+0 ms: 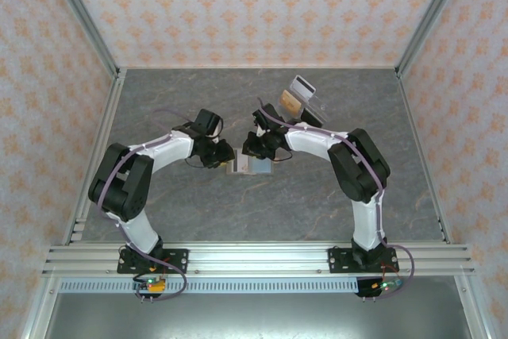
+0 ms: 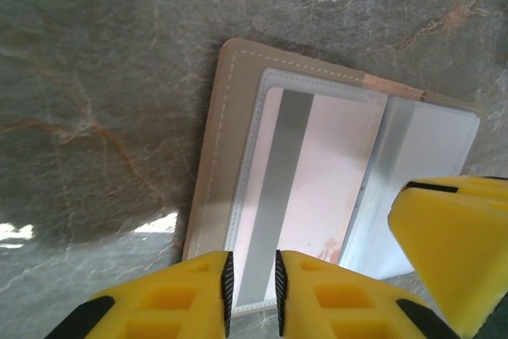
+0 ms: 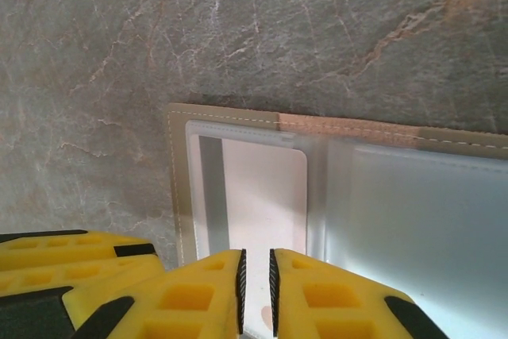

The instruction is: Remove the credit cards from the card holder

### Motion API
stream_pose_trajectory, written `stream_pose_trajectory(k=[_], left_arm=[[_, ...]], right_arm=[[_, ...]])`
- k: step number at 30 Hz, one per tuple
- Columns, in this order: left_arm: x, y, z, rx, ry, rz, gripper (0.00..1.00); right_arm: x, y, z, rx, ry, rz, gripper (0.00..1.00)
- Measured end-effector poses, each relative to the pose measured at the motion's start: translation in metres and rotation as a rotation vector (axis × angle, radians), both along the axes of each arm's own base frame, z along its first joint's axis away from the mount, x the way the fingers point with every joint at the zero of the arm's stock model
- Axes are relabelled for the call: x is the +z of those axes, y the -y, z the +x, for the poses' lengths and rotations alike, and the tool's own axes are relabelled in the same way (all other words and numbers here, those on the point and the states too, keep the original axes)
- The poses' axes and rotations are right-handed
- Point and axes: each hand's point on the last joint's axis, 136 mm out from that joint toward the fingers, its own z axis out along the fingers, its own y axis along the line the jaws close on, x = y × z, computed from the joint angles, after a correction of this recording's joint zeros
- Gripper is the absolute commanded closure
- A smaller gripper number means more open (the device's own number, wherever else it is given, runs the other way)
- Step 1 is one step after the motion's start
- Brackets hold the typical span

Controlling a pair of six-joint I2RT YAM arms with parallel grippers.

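1. Top view:
   - The card holder (image 1: 255,168) lies open and flat just below table centre, pale panels up.
   - Your left gripper (image 1: 225,159) is at its 9 o'clock side and your right gripper (image 1: 259,151) at its 12 o'clock side. Both wrists crowd over it.
   - A clear acrylic stand (image 1: 305,87) sits at 1 o'clock from the holder, well apart, with an orange-tan card (image 1: 291,102) beside it.
   - There is bare table (image 1: 159,109) at 7, 6 and 3 o'clock.
2. Left wrist:
   - The holder has a stitched taupe border (image 2: 208,156). Its clear pocket holds the whitish-pink card (image 2: 333,172), which has a grey stripe.
   - The left gripper (image 2: 252,291) is at 6 o'clock, over the pocket's near edge. Its jaws are narrow, with the stripe showing through the slim gap. I can't tell if they pinch anything.
   - One of the right gripper's fingers (image 2: 452,236) sits at 4 o'clock.
   - There is free marble from 9 to 12 o'clock.
3. Right wrist:
   - The whitish-pink card (image 3: 262,188) is in the left pocket, and the pale blue-grey panel (image 3: 421,228) is at 3 o'clock.
   - The right gripper (image 3: 255,291) is at 6 o'clock over the card's near end. Its jaws are narrow, and I can't tell here either whether they grip.
   - One of the left gripper's fingers (image 3: 71,263) is at 8 o'clock, just beside the holder's edge.
   - The table is open from 9 to 1 o'clock.
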Motion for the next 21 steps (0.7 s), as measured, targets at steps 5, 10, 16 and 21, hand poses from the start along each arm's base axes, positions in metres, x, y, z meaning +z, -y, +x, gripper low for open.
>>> stream_pose_trajectory(k=[5, 10, 16, 21], left_arm=[[0.000, 0.004, 0.009, 0.003, 0.006, -0.004, 0.83], [-0.004, 0.003, 0.015, 0.011, 0.006, 0.016, 0.85], [-0.006, 0.000, 0.019, 0.024, 0.013, 0.037, 0.89], [-0.013, 0.000, 0.019, 0.025, -0.005, 0.043, 0.89]], right_arm=[[-0.001, 0.002, 0.001, -0.003, -0.002, -0.003, 0.83], [-0.006, 0.002, 0.000, 0.000, -0.007, -0.010, 0.83], [-0.018, 0.004, -0.002, 0.004, -0.029, -0.028, 0.83], [-0.020, 0.004, -0.002, 0.004, -0.035, -0.028, 0.83]])
